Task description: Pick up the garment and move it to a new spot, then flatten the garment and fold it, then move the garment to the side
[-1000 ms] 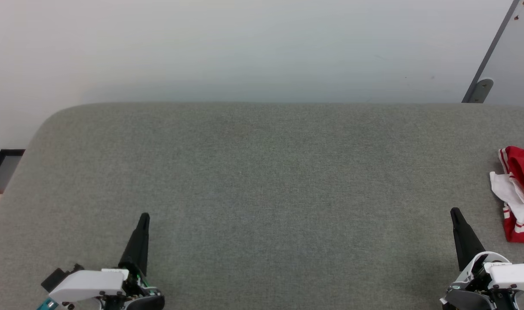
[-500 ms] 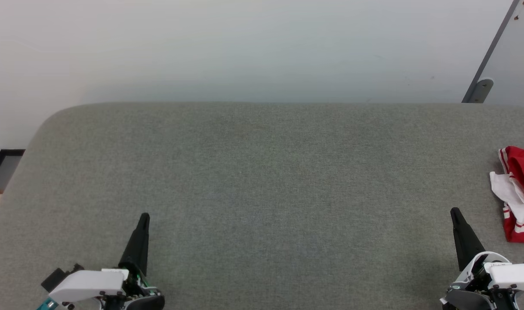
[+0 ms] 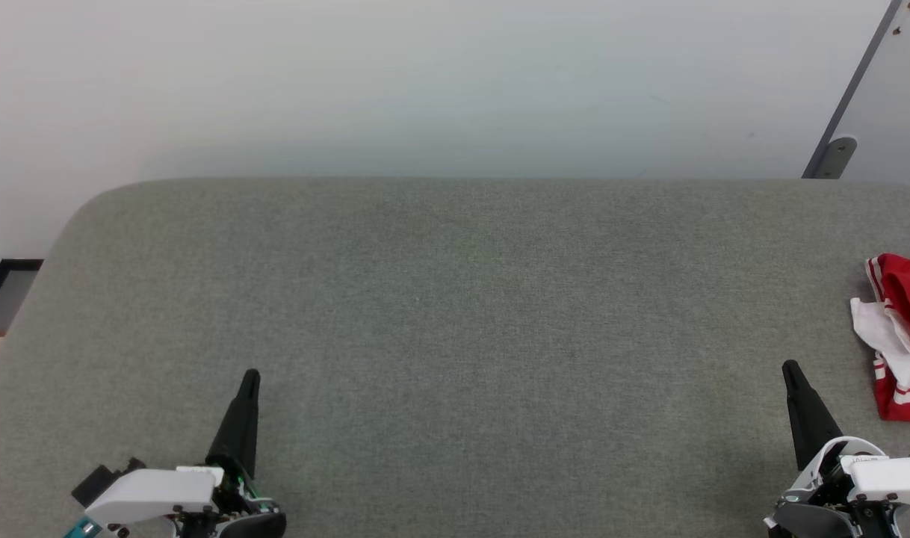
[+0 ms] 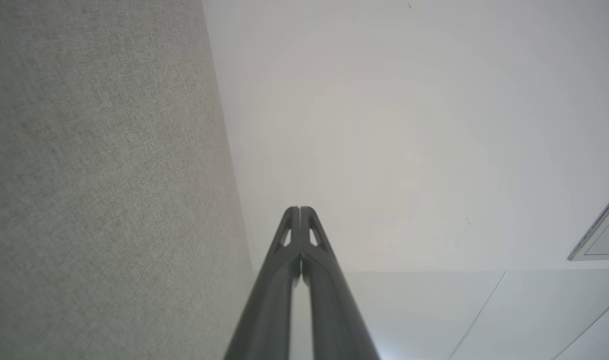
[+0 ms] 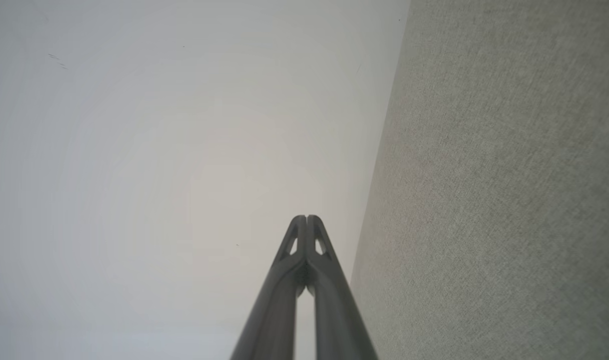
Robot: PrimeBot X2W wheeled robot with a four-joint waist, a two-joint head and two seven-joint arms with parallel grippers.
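Observation:
A bunched red-and-white cloth point(image 3: 899, 329) with striped trim lies on the grey fabric table point(image 3: 455, 299) at the far right, cut off by the picture's edge. No lettering shows on it, and I cannot tell whether it is the garment. My right gripper point(image 3: 788, 368) is shut and holds nothing, low at the right, a short way left of and nearer than the cloth. My left gripper point(image 3: 250, 375) is shut and holds nothing at the lower left, far from the cloth. In the wrist views the left gripper point(image 4: 300, 209) and right gripper point(image 5: 307, 217) have their fingertips pressed together.
The table top point(image 4: 99, 175) runs wide and bare between the two grippers, with a rounded far-left corner. Behind it is a pale wall point(image 3: 425, 82). A grey slanted bar point(image 3: 847, 97) stands at the back right, and a dark frame point(image 3: 7, 288) sits low at the far left.

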